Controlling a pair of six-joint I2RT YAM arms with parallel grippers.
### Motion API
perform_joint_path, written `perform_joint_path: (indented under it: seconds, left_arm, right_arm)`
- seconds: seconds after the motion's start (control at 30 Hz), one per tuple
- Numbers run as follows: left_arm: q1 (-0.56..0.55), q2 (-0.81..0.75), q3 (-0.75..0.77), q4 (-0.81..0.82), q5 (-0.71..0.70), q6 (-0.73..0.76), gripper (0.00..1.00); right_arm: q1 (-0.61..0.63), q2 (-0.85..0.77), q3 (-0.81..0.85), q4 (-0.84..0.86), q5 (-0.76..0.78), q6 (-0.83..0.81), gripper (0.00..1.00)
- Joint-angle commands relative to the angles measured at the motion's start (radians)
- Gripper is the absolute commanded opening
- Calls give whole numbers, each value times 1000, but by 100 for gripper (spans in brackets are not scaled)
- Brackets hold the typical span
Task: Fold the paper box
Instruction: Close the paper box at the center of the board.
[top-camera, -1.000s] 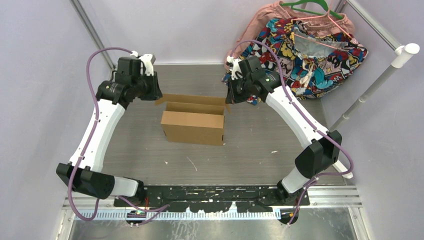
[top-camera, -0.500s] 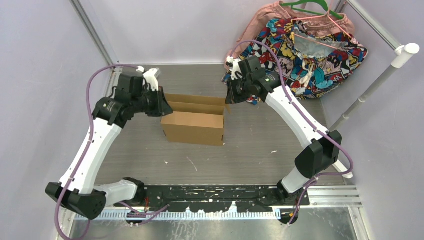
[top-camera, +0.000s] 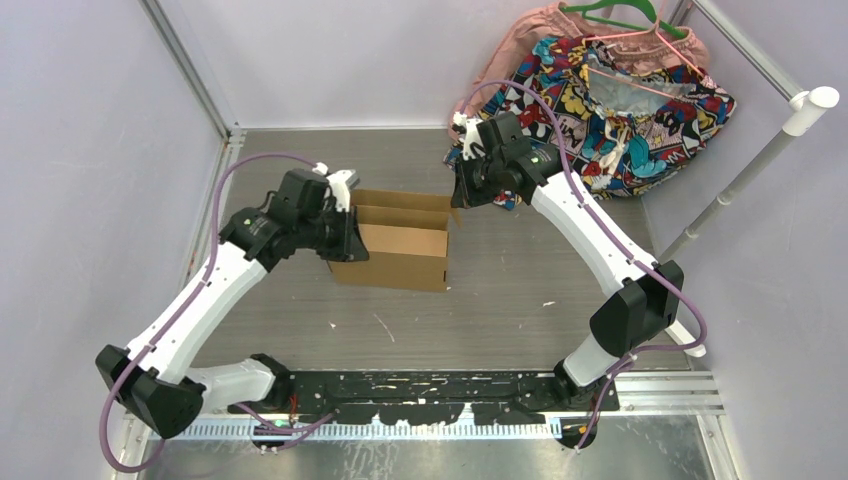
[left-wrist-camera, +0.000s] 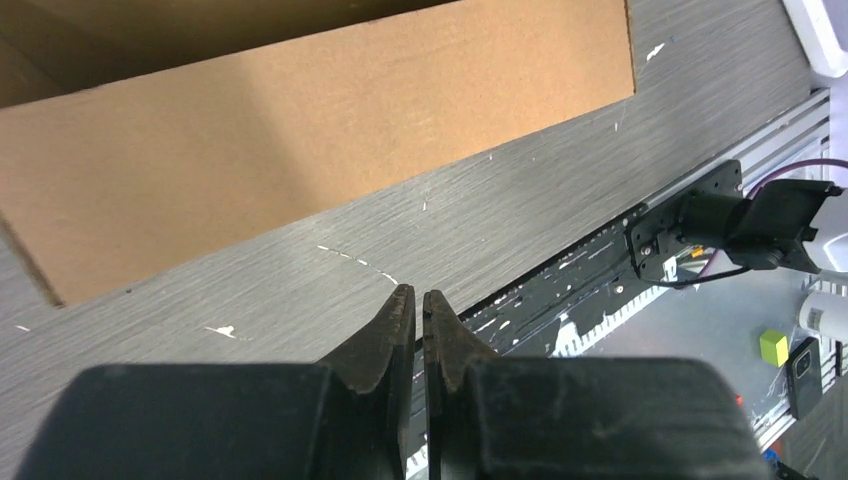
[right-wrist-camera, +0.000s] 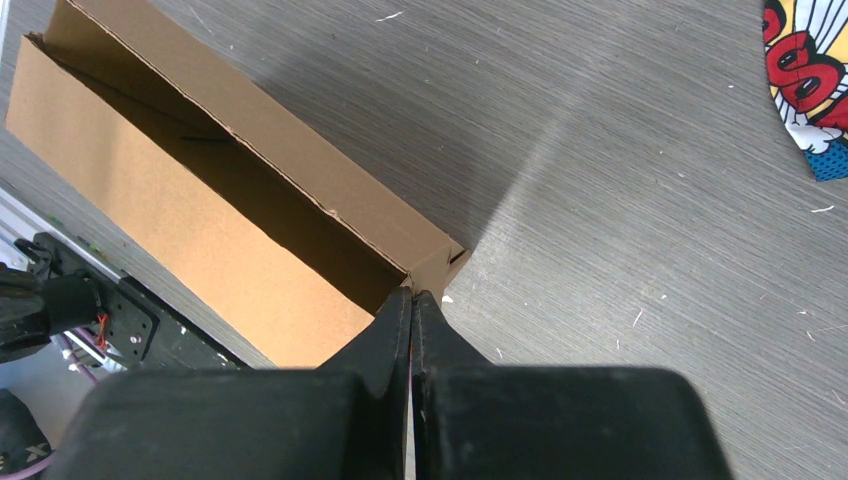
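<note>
Sitting just ahead of the left gripper (left-wrist-camera: 418, 296), whose fingers are pressed nearly together on nothing, the paper box (left-wrist-camera: 300, 150) shows its plain outer wall and part of its open inside. The right wrist view shows its open inside, with the right gripper (right-wrist-camera: 411, 297) closed at its corner.

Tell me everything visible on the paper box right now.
The paper box is plain brown corrugated cardboard, unprinted, partly formed: a long open-topped trough with upright walls, standing on the grey table. The shut right gripper meets its far right corner; whether it pinches is unclear. The shut left gripper sits at its left end; contact unseen.
</note>
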Motion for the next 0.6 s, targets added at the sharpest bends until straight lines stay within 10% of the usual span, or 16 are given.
perform_joint_path:
  seconds: [0.0, 0.57]
  left_arm:
    - [-44, 29, -18, 91, -42, -25, 8]
    - [-92, 85, -58, 191, -208, -13, 5]
  right_arm:
    - [8, -46, 9, 14, -3, 0, 1]
    - [7, -41, 8, 20, -16, 18, 1]
